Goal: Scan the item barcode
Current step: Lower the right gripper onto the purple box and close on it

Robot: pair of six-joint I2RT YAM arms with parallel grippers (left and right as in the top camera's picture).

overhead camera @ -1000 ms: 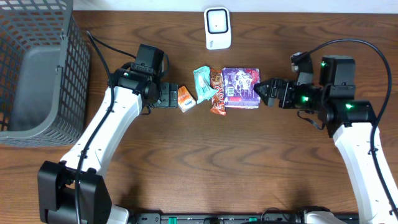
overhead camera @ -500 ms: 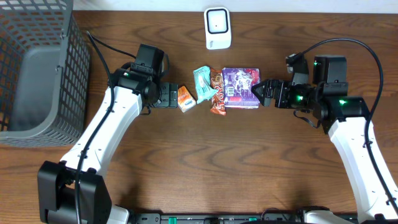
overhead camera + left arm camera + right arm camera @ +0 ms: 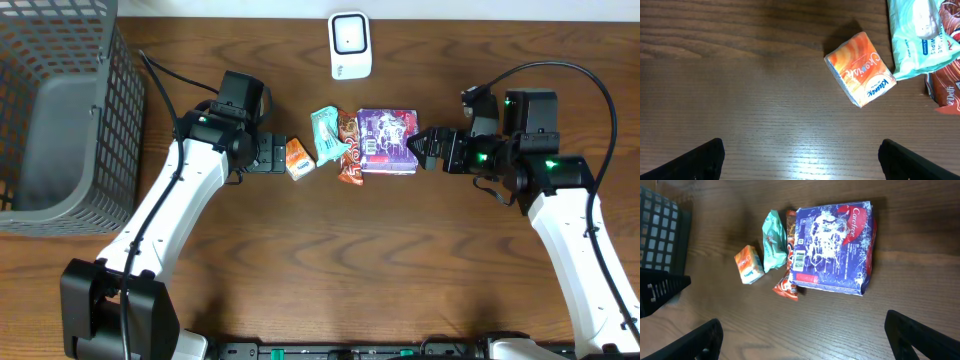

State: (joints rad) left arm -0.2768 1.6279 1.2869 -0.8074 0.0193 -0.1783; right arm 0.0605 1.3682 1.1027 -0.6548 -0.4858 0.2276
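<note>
We judge the purple packet (image 3: 832,247), flat on the tabletop (image 3: 790,325) just ahead of our wide-apart right fingers (image 3: 702,340), light, soft and slick, best pinched across its narrower sides; the left fingers (image 3: 702,160) are likewise apart.

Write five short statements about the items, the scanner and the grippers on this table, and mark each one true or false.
1. The orange tissue pack is the item nearest the left gripper. True.
2. The right gripper holds the purple packet. False: its jaws are open beside the packet and hold nothing.
3. The white scanner stands at the far edge of the table, beyond the row of items. True.
4. The teal wipes lie on top of the purple packet. False: they lie between the tissue pack and the snack bar.
5. A barcode shows on the purple packet's upper face. True.
</note>
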